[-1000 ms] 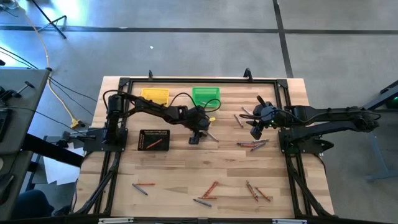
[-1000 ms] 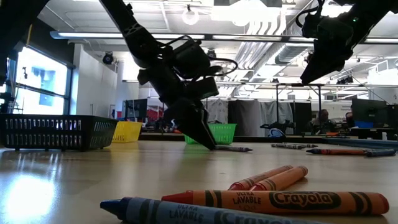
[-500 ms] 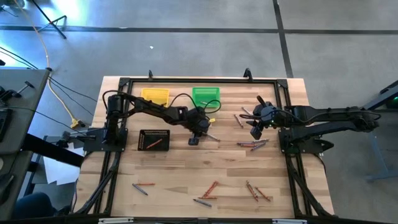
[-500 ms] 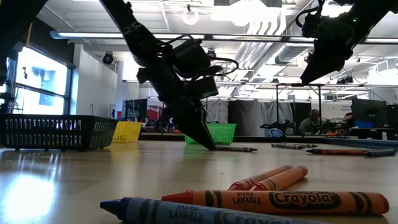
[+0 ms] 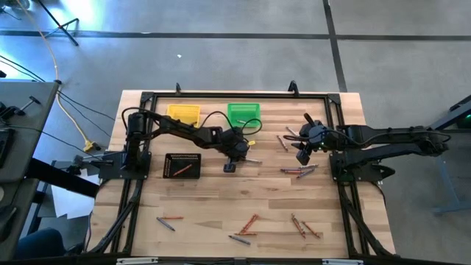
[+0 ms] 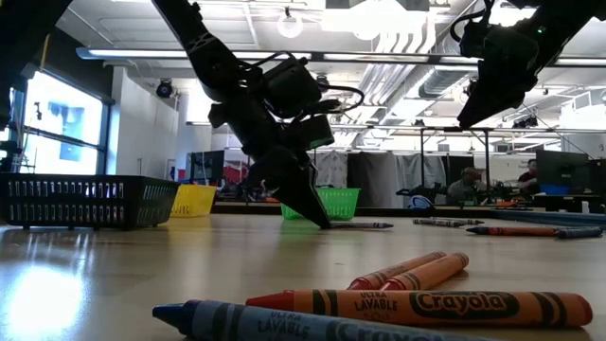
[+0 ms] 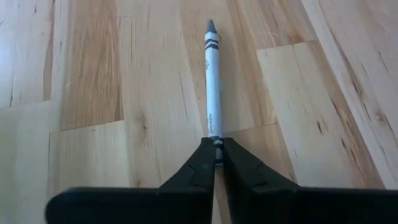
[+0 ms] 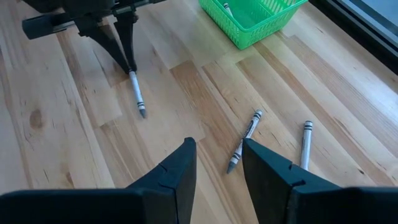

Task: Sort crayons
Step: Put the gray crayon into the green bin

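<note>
A grey crayon (image 7: 213, 87) lies on the wooden table, right of the black mesh bin (image 5: 182, 165) and just near of the green bin (image 5: 243, 114). My left gripper (image 7: 215, 155) is shut on its back end; it also shows in the right wrist view as my left gripper (image 8: 130, 70) with the crayon (image 8: 138, 96). My right gripper (image 8: 217, 158) hangs open above the table's right part, over two loose grey crayons (image 8: 244, 142). More orange-red and grey crayons (image 5: 298, 171) lie scattered. My left gripper pinches the grey crayon's blunt back end (image 7: 216, 142) between its two fingertips. The fingers slant down from the table's left side and lie in line with the crayon, which points away from them. The crayon lies flat on the table (image 6: 365, 225).
A yellow bin (image 5: 183, 113) stands at the far edge beside the green one, which holds a crayon or two. Crayon groups lie near the front edge (image 5: 250, 221), (image 5: 305, 227), (image 5: 168, 221), and close to the low camera (image 6: 417, 308). A black frame rail (image 5: 243, 94) rims the table.
My left gripper has shut its fingers on the grey crayon's back end without leaving its place. The crayon stays on the table; its free end has swung slightly.
</note>
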Available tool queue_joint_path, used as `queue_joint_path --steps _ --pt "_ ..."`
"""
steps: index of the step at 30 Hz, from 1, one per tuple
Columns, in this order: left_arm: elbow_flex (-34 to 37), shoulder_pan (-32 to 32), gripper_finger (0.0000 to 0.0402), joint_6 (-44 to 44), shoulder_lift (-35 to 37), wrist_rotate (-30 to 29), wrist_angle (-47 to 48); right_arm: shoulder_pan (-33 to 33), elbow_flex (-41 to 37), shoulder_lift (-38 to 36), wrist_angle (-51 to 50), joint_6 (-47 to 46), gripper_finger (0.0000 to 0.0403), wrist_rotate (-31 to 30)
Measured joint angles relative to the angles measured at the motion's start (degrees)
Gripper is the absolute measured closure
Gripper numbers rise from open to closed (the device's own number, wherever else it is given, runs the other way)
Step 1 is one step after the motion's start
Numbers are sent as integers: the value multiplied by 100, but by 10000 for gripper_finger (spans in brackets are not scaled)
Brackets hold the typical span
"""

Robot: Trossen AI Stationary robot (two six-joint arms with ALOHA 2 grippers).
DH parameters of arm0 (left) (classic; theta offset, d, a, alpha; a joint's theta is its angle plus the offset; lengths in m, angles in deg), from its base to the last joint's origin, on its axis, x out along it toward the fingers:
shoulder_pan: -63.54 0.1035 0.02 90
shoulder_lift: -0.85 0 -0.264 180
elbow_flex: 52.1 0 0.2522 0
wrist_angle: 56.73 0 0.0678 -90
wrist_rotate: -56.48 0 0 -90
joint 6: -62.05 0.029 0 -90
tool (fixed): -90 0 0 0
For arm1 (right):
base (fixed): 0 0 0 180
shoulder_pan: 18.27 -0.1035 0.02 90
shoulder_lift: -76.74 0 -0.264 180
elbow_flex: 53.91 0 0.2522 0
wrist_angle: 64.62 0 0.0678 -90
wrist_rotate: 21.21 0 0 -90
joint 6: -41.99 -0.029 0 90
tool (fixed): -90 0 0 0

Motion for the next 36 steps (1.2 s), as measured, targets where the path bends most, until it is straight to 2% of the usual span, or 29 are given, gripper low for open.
queue_joint_path --steps 10,24,29,32,36 --pt "-21 -21 400 -334 -218 38 43 -2 0 -2 -3 -2 279 0" --pt "20 150 401 -708 540 -89 91 -2 0 -1 -6 -63 279 2" --pt "18 356 401 -686 989 -686 74 -2 0 -2 -7 -63 279 2" --pt "11 623 401 -577 1232 -1133 17 -2 0 -1 -5 -63 279 1" --pt "6 1062 401 -565 1408 -1448 -116 -2 0 -1 -4 -61 279 0"
